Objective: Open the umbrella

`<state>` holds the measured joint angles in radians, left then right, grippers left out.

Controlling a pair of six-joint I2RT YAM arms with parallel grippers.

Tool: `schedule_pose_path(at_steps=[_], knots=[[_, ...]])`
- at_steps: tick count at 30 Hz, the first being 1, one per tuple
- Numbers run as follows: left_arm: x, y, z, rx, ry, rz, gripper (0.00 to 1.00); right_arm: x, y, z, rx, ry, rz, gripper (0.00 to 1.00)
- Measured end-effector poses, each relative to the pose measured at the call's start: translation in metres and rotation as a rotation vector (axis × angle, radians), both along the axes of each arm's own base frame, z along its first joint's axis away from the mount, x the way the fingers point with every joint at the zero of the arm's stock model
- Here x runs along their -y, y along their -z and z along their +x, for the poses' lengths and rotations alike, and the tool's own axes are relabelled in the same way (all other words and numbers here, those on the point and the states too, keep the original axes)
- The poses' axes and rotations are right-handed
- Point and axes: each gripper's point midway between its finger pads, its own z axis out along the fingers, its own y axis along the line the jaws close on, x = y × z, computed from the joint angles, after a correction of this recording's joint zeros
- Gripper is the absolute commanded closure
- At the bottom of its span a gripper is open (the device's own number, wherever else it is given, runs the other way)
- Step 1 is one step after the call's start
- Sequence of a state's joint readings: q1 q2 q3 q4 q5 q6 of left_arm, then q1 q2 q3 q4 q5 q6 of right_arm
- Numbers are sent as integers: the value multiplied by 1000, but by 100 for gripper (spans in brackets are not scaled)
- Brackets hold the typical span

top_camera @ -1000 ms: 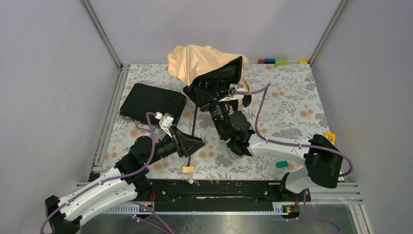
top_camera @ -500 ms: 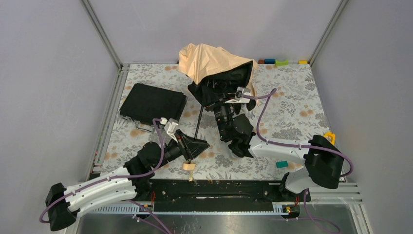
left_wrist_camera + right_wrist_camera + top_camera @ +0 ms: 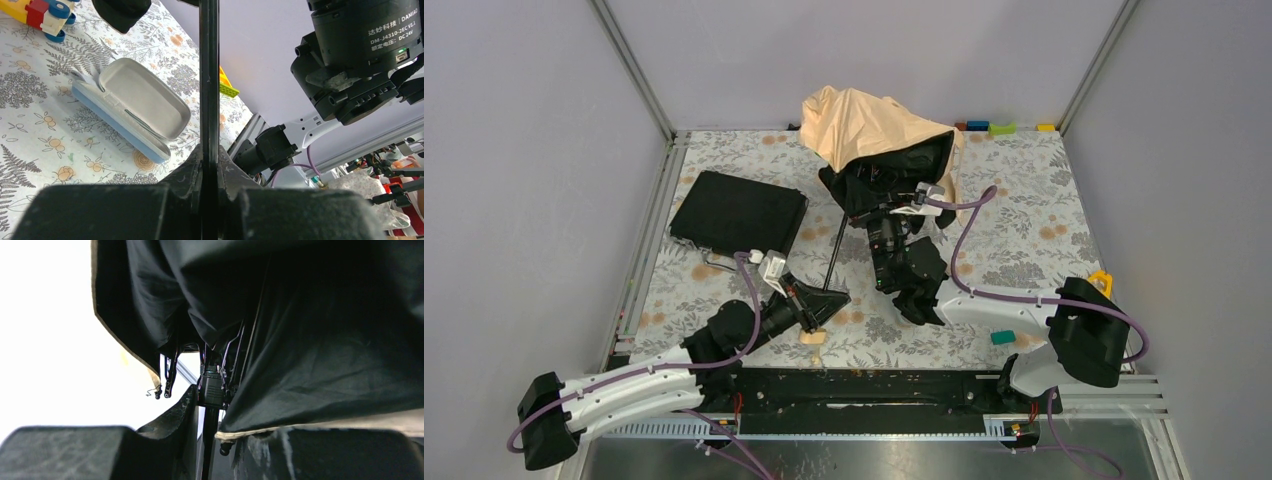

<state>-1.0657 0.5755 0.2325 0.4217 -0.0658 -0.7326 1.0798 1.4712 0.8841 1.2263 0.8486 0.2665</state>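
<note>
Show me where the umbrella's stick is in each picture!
Top external: the shaft slants through the centre, from the canopy down to the left gripper.
Left wrist: upright down the middle.
Right wrist: bottom centre.
Shared landmark: the canopy's black underside, top and right wrist.

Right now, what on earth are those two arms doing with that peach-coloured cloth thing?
They are working on a folding umbrella. The left end effector is clamped on its thin shaft, near the cream handle. The right end effector reaches up under the canopy, fingers either side of the shaft below the sliding collar; whether it grips is unclear. The canopy is bunched, not spread.
</note>
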Motion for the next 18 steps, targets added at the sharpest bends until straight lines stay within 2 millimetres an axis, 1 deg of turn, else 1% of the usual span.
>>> schedule_pose_path(at_steps=[6,12,15,18], knots=[[-2,6,-3,8,3,-9,100,-2,5,-1,10,21,-41,100],[-8,20,-5,21,-8,4,100,-9,19,3,2,42,-119,100],[-12,21,-6,29,-17,-5,100,-15,16,6,11,48,-146,100],[-15,15,-4,40,-33,-26,100,-23,5,10,39,51,-178,100]])
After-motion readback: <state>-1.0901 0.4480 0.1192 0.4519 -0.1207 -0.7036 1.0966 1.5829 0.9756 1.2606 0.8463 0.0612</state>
